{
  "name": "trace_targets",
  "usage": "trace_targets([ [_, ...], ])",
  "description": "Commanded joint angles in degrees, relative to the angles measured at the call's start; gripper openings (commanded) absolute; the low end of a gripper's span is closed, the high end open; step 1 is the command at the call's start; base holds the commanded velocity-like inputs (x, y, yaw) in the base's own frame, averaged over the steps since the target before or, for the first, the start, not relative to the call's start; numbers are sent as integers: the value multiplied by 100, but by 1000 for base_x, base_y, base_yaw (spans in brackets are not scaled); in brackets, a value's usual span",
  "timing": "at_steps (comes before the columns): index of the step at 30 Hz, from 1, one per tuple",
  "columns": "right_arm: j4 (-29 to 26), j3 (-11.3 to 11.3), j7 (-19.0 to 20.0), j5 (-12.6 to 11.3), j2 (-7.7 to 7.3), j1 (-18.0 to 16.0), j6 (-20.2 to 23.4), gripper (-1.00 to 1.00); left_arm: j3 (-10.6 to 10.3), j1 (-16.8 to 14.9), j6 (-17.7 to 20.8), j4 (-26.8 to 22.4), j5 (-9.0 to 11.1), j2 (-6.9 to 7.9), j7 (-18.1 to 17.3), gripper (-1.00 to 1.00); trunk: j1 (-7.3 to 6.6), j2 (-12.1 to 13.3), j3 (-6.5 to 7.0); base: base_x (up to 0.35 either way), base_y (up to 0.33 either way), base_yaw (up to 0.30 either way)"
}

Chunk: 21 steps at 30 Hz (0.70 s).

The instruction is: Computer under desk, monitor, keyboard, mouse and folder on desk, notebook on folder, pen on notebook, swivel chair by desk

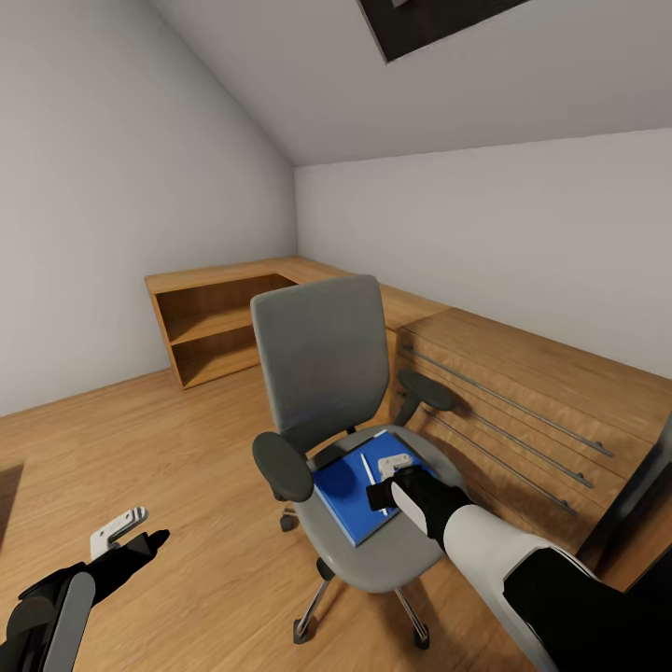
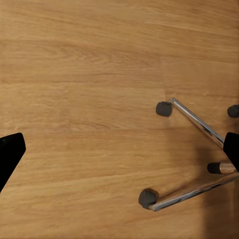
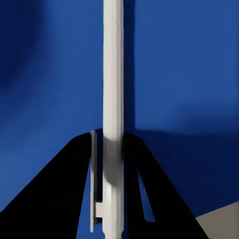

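Gripping pen (image 3: 113, 99), right gripper (image 3: 113, 164) partly hiding folder (image 3: 189, 74).

Floor (image 1: 187, 439) is warm wood plank, visible grain, soft satin sheen. The swivel chair (image 1: 327, 373) has matt grey cloth on back and seat, armrests look like dull black plastic, and its base legs (image 2: 194, 119) are shiny chrome metal with dark rubbery castors. The folder (image 1: 350, 495) is flat matt blue, smooth like card or plastic. The pen (image 3: 113, 99) is smooth whitish, slightly satin. The dresser (image 1: 523, 392) is light matt wood with thin brushed-metal bar handles. Walls are plain matt paint.
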Motion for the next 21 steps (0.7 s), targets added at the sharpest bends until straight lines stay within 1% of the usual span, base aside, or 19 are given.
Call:
trace_targets([
  [1, 107, 43, -5, -68, -4, -1, 24, -100, 4, -3, 29, -5, 59, 0, 34, 100, 0, -2, -7, 0, 0, 0],
  [13, 107, 45, -5, -68, -6, -1, 22, -100, 4, -3, -9, 8, 55, 0, 30, 100, 0, -2, -7, 0, 0, 0],
  [21, 67, 45, -14, -65, -8, -1, -24, -100, 4, -3, -22, 8, 44, 0, 32, 100, -176, 319, 137, 0, 0, 0],
])
